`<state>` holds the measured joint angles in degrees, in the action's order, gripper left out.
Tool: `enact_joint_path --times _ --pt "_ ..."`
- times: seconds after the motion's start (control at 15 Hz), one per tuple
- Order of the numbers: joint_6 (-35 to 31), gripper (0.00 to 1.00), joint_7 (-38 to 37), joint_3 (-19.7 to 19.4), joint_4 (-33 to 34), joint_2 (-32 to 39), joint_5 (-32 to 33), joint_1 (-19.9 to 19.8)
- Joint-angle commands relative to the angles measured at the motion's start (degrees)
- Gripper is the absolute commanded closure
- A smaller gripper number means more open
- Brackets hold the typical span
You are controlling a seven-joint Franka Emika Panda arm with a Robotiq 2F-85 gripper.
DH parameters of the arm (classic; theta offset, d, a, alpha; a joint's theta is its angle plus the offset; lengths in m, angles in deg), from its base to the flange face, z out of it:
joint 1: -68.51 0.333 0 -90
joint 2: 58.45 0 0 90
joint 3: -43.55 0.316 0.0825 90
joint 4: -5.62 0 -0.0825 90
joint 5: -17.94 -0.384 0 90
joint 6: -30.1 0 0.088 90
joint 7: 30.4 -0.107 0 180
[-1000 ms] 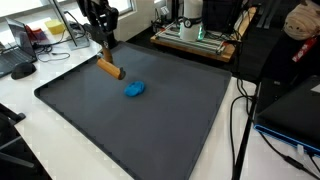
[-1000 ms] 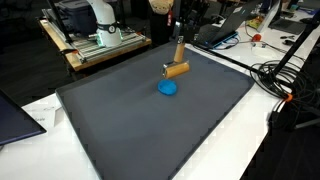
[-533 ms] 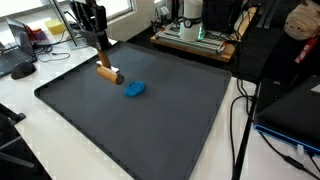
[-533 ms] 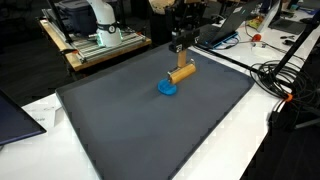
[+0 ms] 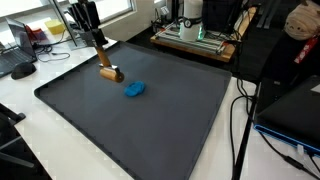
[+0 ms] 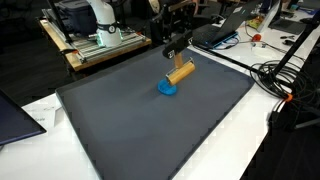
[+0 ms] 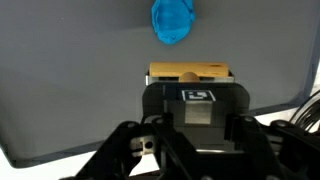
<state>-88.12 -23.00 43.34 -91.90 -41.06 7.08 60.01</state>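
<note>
In an exterior view my gripper (image 5: 98, 50) is clenched on the upper end of the wooden hand roller (image 5: 107, 70). The roller hangs tilted over the middle part of the mat (image 5: 150, 130), with the blue lump (image 5: 134, 89) just beside it. In the opposite exterior view the roller (image 6: 181, 72) hangs well above the mat. I think its free end could catch there and twist out of my hold if I lower it too far. From the wrist view I grip the roller (image 7: 190, 72) squarely by its handle, and the blue lump (image 7: 173, 22) sits straight ahead. A careless forward push could knock it away.
</note>
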Motion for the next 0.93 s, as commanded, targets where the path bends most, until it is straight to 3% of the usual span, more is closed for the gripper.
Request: enact_joint_path --times 0.0,0.47,0.87 --pt "1.51 0.77 5.56 -0.27 -0.94 -0.79 -6.7 -2.38" --pt "4.68 0.77 11.83 -1.3 -1.51 0.94 -16.28 -6.97" --pt "9.04 0.77 11.43 -2.41 -0.95 3.13 -22.74 -9.95"
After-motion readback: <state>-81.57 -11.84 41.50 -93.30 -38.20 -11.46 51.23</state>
